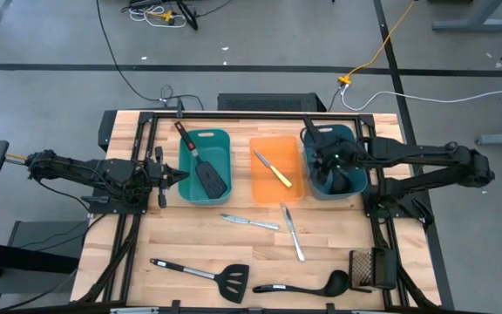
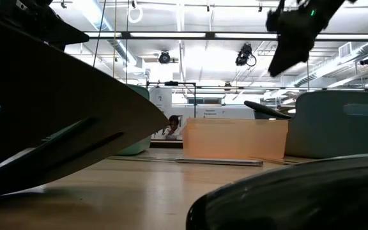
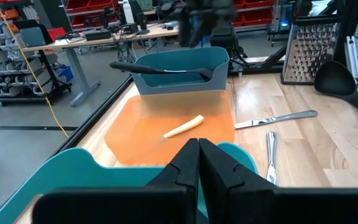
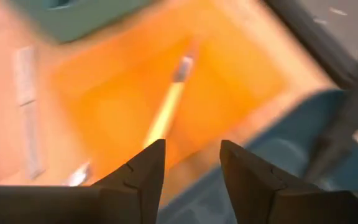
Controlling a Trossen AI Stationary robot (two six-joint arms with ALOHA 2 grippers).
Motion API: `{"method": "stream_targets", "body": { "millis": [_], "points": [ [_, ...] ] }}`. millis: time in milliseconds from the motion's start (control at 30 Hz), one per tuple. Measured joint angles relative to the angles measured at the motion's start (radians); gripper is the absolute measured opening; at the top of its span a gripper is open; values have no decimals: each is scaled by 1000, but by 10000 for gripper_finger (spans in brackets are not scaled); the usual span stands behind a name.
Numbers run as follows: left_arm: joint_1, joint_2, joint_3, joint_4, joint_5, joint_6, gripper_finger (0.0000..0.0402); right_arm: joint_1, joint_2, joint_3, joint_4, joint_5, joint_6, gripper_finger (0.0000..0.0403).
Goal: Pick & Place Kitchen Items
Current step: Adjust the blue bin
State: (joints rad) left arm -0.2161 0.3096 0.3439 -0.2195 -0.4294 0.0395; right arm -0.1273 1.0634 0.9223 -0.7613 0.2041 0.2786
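- The wooden table (image 1: 190, 240) carries three bins in a row: left teal bin (image 1: 190, 187), orange bin (image 1: 268, 187), right teal bin (image 1: 356, 185).
- The right gripper (image 1: 321, 150) hangs over the right teal bin, fingers parted, holding nothing; a ladle (image 1: 349, 180) seems to lie in that bin, though it is dark there.
- The left gripper (image 1: 166, 176) waits beside the left teal bin, fingers pressed together, empty.
- A black spatula (image 1: 204, 167) sits in the left teal bin.
- The yellow-handled knife (image 1: 274, 167) lies in the orange bin.
- On bare wood: slotted spatula (image 1: 207, 276), second ladle (image 1: 308, 283), two silver knives (image 1: 249, 221), grater (image 1: 369, 269).
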Motion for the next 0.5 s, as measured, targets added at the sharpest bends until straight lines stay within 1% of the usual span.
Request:
{"method": "stream_targets", "body": {
  "millis": [133,233,333,500],
  "points": [
    [0,0,0,0,0,0,16,102,2,62,-77,-39,7,165],
    [0,0,0,0,0,1,16,147,3,69,-129,-84,45,174],
    [0,0,0,0,0,2,16,178,9,69,-217,-112,122,193],
    [0,0,0,0,0,2,16,205,29,69,-341,-93,205,233]
  ]
}}
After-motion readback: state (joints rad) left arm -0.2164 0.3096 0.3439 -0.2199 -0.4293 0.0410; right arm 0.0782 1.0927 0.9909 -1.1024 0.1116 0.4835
